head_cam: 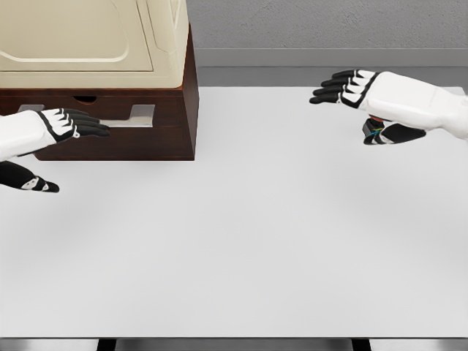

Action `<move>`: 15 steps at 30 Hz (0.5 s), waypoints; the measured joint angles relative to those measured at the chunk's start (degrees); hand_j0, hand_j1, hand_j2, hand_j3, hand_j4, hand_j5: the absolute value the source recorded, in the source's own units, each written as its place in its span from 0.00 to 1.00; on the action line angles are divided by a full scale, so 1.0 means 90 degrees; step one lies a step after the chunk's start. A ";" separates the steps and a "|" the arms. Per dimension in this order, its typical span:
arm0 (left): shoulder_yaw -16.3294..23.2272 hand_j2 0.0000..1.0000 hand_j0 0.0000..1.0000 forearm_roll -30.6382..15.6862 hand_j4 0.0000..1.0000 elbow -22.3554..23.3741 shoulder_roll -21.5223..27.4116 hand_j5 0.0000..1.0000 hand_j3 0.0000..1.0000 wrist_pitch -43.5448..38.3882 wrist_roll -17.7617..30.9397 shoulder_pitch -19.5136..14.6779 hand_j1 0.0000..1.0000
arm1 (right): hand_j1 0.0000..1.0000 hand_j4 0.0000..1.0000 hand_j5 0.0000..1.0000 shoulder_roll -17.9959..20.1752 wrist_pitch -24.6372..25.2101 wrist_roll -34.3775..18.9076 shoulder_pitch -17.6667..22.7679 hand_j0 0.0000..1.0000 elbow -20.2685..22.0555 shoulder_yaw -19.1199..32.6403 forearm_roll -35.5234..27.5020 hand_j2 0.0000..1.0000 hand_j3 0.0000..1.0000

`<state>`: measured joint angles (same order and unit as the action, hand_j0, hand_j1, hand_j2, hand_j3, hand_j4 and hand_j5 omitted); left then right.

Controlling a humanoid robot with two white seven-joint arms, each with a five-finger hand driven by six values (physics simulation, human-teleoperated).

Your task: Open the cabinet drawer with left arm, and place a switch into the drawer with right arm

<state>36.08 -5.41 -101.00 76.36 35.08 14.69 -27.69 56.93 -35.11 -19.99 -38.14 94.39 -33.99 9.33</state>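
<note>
You are seeing the white table [241, 241] lying under a grey wall [329, 25], with the cabinet [146, 88] standing at its far left corner. Your left hand [69, 124], fingers stretched out, is reaching at the drawer [95, 110] handle in the cabinet's front. Far right of the cabinet, your right hand [365, 91] is holding the switch [374, 131] between its thumb and the base of its fingers.

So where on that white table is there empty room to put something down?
Nearly everywhere: the table is bare between the cabinet and the right robot hand, and forward to its near edge. It is crowded only where the cabinet stands and where the right robot hand holds the switch.
</note>
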 measured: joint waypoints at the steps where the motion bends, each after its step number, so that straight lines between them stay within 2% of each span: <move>1: -0.0003 1.00 1.00 0.0001 1.00 0.0001 -0.0005 1.00 1.00 0.0000 0.0003 0.0010 1.00 | 1.00 1.00 1.00 -0.0009 0.0000 -0.0005 0.0010 1.00 0.0000 0.0005 0.0028 1.00 1.00; 15: 0.0013 1.00 1.00 -0.0241 1.00 0.0091 -0.0020 1.00 1.00 0.0000 -0.0007 0.0020 1.00 | 1.00 1.00 1.00 0.0164 -0.0001 -0.0161 0.0127 1.00 -0.0019 0.0015 0.0089 1.00 1.00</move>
<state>36.20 -7.58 -100.18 76.18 35.08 14.62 -27.51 58.40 -35.12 -21.44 -37.00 94.22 -33.86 10.13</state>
